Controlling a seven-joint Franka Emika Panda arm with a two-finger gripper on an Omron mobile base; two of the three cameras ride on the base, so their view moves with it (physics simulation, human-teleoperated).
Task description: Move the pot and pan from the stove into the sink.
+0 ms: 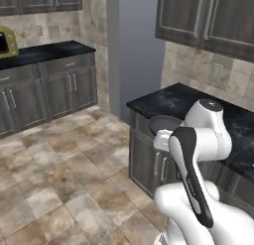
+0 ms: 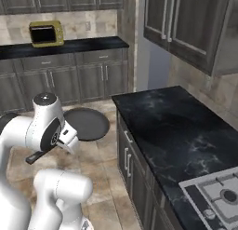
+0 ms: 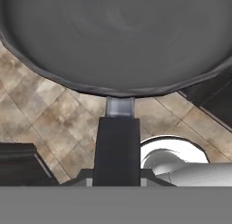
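Held in mid-air above the tiled floor (image 2: 100, 152), just off the end of the black desk (image 2: 179, 126): the pan (image 2: 86, 123), flat, round and dark grey, roughly level, carried by its long thin handle (image 3: 117, 148). In the hand view, seen from close behind, with the handle running straight down to the claw (image 3: 117, 180) and the dark bowl spreading across the top. Claw closed tight on the handle, gripping the pan; fingertips showing on either side of the handle. In the left base view, pan (image 1: 164, 124) partly hidden behind the white arm, near the desk's corner and over the cabinet front. In the right base view, handle end sticking out dark past the wrist on the arm's left. Further out on the same desk, a corner of the stove (image 2: 218, 194), silver with a black burner and small knobs along the front, well apart from the pan. Across the floor, a second run of dark cabinets with a yellow toaster oven (image 2: 46, 33) on top against the tiled wall.
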